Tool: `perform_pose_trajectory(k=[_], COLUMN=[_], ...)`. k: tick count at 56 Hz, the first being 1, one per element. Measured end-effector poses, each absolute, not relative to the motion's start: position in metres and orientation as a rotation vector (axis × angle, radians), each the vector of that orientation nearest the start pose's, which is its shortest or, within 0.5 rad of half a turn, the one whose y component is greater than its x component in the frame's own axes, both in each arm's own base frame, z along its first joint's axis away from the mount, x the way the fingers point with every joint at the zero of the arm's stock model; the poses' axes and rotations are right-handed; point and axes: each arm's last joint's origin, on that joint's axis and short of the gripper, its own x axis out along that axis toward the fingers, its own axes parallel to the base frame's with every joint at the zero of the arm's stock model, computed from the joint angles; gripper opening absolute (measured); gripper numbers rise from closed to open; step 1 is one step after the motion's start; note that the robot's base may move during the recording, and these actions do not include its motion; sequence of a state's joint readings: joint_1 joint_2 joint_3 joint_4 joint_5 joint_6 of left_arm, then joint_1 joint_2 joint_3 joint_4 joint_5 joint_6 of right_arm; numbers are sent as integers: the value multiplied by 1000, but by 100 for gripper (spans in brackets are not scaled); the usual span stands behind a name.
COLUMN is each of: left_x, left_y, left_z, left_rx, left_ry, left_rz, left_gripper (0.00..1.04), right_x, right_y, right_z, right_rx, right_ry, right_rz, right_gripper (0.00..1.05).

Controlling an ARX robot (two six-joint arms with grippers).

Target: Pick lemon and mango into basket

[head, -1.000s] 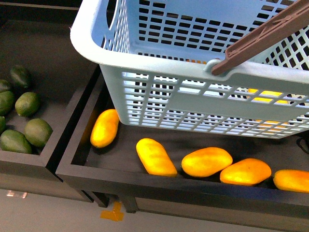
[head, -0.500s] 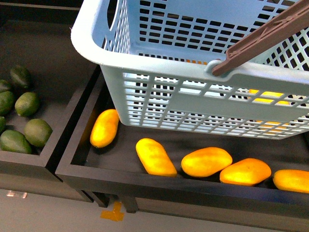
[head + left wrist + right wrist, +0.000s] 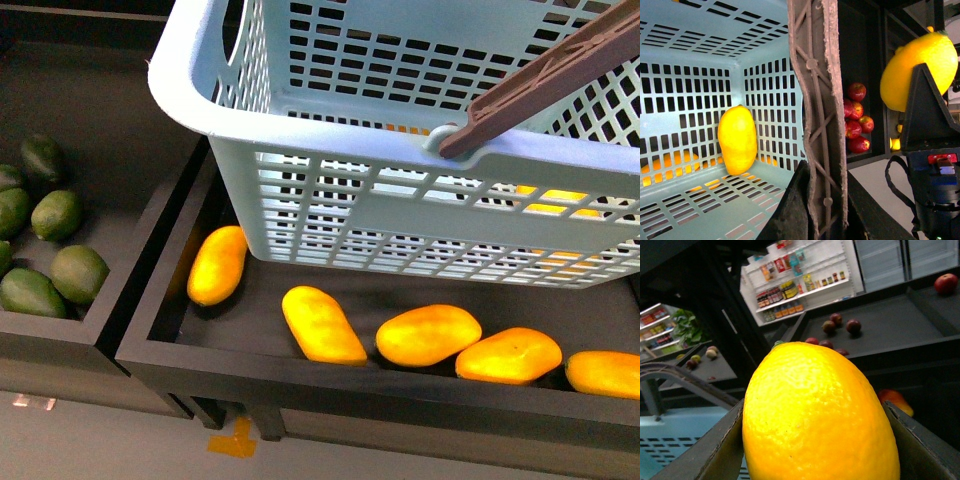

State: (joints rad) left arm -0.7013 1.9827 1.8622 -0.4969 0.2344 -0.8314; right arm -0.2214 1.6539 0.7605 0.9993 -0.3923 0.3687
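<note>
The right tool [image 3: 821,450] was clenched on the lemon [image 3: 820,405], whose long axis ran out past the fingers. The left tool [image 3: 827,212] was clamped on the brown handle [image 3: 817,100] of the basket [image 3: 700,65], holding it above the bench [image 3: 300,385]. One mango [image 3: 737,140] lay inside. The lemon sat across the handle from the basket's hollow, so the right arm probably needed to carry it over

One basket [image 3: 185,80]; one lemon [image 3: 820,415]; five mangoes [image 3: 217,265] [image 3: 322,324] [image 3: 428,334] [image 3: 508,356] [image 3: 603,373] outside
</note>
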Motion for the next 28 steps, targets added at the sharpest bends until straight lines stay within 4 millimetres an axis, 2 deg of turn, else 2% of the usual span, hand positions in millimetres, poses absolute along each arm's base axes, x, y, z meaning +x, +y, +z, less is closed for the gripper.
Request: perform_pose_trajectory(k=[4, 9, 26, 28], left_x=[343, 343, 343, 343], left_y=[-298, -298, -298, -298], left_z=[320, 320, 320, 320], left_rx=[-597, -596, -597, -597], left_ry=[950, 948, 949, 950], left_rz=[-585, -584, -585, -585], left_gripper=[8, 8, 8, 8], right_x=[336, 343, 360, 361], right_y=[-45, -31, -4, -1], right_z=[220, 214, 207, 205], right_rx=[329, 329, 319, 320], right_ry=[-40, -8, 54, 67], right_rz=[210, 218, 216, 202], right_gripper=[70, 70, 70, 74])
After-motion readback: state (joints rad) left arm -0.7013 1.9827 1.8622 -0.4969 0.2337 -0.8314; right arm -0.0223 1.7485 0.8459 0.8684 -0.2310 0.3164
